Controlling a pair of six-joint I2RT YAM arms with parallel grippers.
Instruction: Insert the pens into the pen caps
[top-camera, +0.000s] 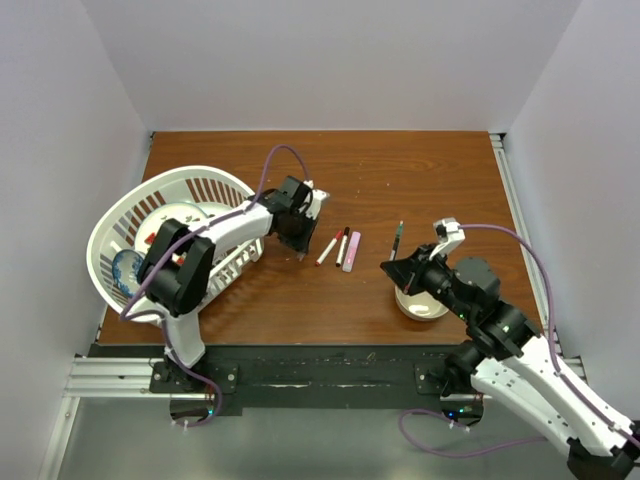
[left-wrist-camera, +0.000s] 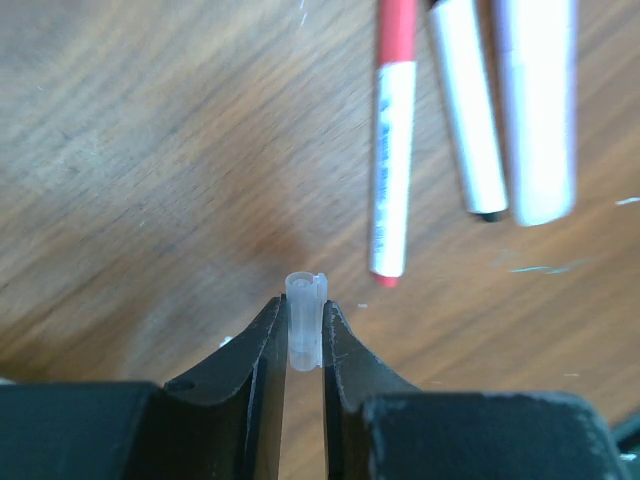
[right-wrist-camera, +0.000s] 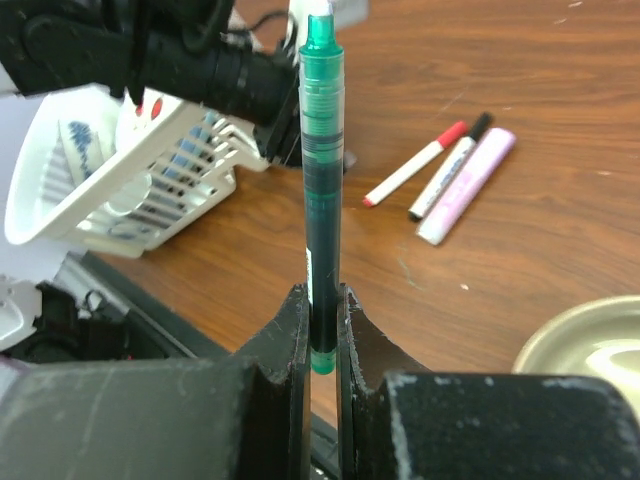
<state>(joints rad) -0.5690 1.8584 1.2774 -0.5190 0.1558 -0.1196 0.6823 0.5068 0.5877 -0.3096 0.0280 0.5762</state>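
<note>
Here, the left gripper (left-wrist-camera: 303, 318) pinches a pale cap (left-wrist-camera: 305, 295) between jaws drawn close together, the stubby cap poking out past the fingertips over the wooden table (left-wrist-camera: 150, 150). Whether the cap touches the wood cannot be told.

Just beside it, to its right, three pens lie side by side, roughly parallel: a red-capped pen (left-wrist-camera: 392, 150) nearest the cap, then a black-capped pen (left-wrist-camera: 468, 110), then a pink pen (left-wrist-camera: 535, 100) on the outside. None of them touches the gripper.

Across the table, the right gripper (right-wrist-camera: 322, 300) clamps a green pen (right-wrist-camera: 322, 200) near one end, its narrow jaws tight on the barrel and the rest of the pen standing straight out from the fingertips. From above, this pen is held off the table to the right of the three loose pens, apart from them and pointing toward the far edge.

A pale dish (top-camera: 420, 308) sits under the right arm. A white basket (top-camera: 130, 225) lies tilted at the table's left side, beside the left arm.
</note>
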